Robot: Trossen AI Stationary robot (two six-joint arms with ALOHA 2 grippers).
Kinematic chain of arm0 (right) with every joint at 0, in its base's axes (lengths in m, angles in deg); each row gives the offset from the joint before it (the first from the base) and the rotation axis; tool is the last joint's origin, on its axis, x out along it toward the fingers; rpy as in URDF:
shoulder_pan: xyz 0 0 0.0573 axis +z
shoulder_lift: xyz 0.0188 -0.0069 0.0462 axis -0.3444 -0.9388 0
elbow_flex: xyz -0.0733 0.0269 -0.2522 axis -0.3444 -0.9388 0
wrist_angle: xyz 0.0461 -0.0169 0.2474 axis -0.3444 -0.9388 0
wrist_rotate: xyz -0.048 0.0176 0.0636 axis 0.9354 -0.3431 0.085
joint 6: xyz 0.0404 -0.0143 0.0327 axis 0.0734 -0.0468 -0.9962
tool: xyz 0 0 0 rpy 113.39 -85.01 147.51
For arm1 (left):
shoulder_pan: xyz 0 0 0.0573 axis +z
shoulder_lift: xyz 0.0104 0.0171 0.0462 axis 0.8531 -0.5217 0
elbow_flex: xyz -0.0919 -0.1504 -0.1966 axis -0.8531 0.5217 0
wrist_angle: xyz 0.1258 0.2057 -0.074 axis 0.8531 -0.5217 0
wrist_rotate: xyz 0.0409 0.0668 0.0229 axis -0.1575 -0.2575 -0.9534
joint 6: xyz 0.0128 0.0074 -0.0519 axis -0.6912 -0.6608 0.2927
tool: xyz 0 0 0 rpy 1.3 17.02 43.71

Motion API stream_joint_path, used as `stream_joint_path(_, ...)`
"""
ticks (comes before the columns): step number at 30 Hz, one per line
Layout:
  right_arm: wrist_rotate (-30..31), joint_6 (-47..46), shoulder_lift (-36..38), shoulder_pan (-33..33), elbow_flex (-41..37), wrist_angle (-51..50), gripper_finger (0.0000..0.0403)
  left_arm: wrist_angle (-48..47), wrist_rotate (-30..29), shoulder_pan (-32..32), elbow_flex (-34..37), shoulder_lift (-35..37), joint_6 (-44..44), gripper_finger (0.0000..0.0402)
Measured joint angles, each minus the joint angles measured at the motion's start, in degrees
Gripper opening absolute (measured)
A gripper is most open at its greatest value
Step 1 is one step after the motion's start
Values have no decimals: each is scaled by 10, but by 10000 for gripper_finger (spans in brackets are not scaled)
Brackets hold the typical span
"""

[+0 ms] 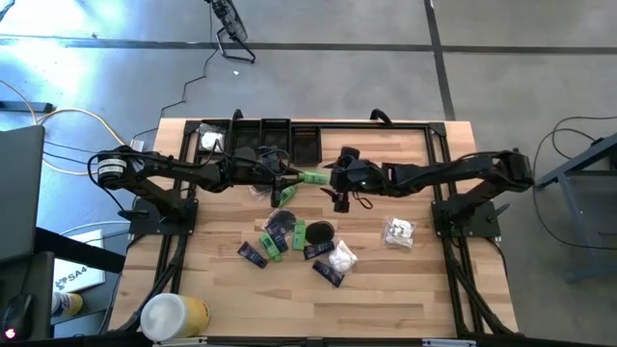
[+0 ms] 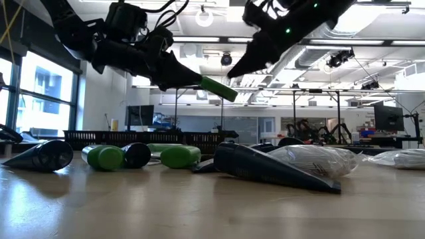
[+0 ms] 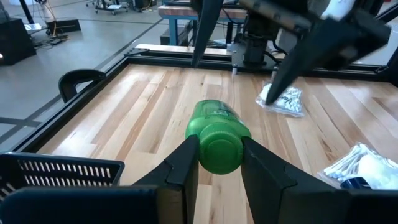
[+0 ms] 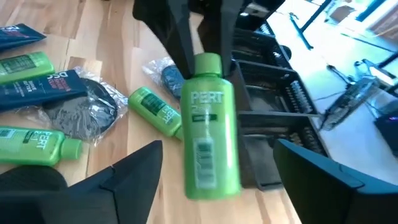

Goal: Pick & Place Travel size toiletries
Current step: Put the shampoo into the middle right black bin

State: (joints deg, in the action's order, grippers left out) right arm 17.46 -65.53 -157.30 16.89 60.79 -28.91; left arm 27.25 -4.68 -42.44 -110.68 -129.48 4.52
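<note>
A green bottle (image 1: 310, 177) hangs above the middle of the table, with my left gripper (image 1: 287, 179) shut on it from the left. My right gripper (image 4: 217, 149) is open, its two fingers wide apart on either side of the bottle's flat bottom end (image 4: 211, 180) with a gap on each side. Other travel size toiletries lie on the table nearer the front: green bottles (image 4: 155, 111), dark sachets (image 1: 253, 254), a black disc (image 1: 319, 231) and a white wrapped packet (image 1: 340, 255). My left gripper pinches the bottle's cap end (image 3: 219, 148) between its two fingers. The fingers come in about level from the table's left and lie along the bottle. The bottle is lifted clear and sticks out toward the right, its free end (image 2: 226, 91) tipped slightly down.
A row of black plastic bins (image 1: 260, 140) stands at the far edge behind the left arm. A white packet (image 1: 397, 231) lies alone on the right. A large white-and-yellow cylinder (image 1: 174, 316) sits at the near left corner.
</note>
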Motion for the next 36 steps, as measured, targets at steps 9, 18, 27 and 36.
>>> stream_joint_path(9, 15, -89, 74, 13, 1, -113, 258, 0, 0, 0, 0, 0, 0, 93)
stream_joint_path(18, 8, -134, 88, 21, -3, -169, 192, 0, 0, 0, 0, 1, 0, 93)
stream_joint_path(27, -47, -156, 88, 22, -88, -41, 79, 0, -1, 0, 0, 1, 0, 93)
stream_joint_path(36, -46, -183, 88, 22, -155, 75, 9, 0, -61, 0, 0, 1, 0, 93)
